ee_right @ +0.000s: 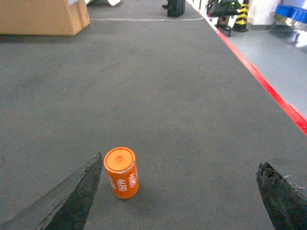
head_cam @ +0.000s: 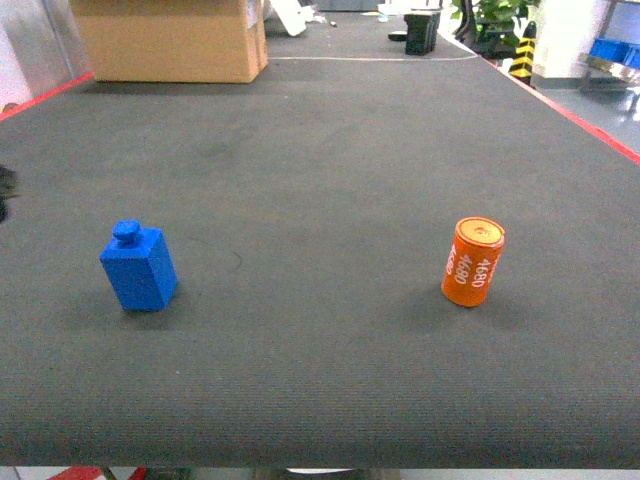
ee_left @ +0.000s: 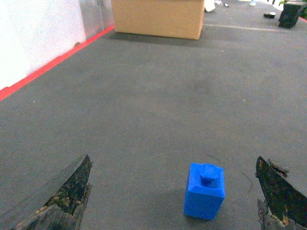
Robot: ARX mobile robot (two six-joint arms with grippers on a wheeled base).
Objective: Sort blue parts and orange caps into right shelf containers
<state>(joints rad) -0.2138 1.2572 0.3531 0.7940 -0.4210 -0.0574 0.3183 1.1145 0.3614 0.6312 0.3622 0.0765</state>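
Standing upright on the dark grey bench (head_cam: 330, 150), a blue part (head_cam: 139, 267) with a small knob on top sits on the near left, and an orange cap (head_cam: 473, 261) printed with white "4680" sits on the near right, the two well apart. The left hand (ee_left: 175, 194) is still well short of the blue part with its dark fingers (ee_left: 67, 191) spread wide; the part lies ahead of them, nearer the right finger, touching neither. The right hand (ee_right: 184, 194) is likewise wide apart, and the orange cap stands well ahead of it, untouched as far as I can see. A cardboard box (head_cam: 170, 38) rests at the far left of the bench. Off the far right, past the red edge, blue containers (head_cam: 612, 50) sit on a steel shelf (head_cam: 600, 68).
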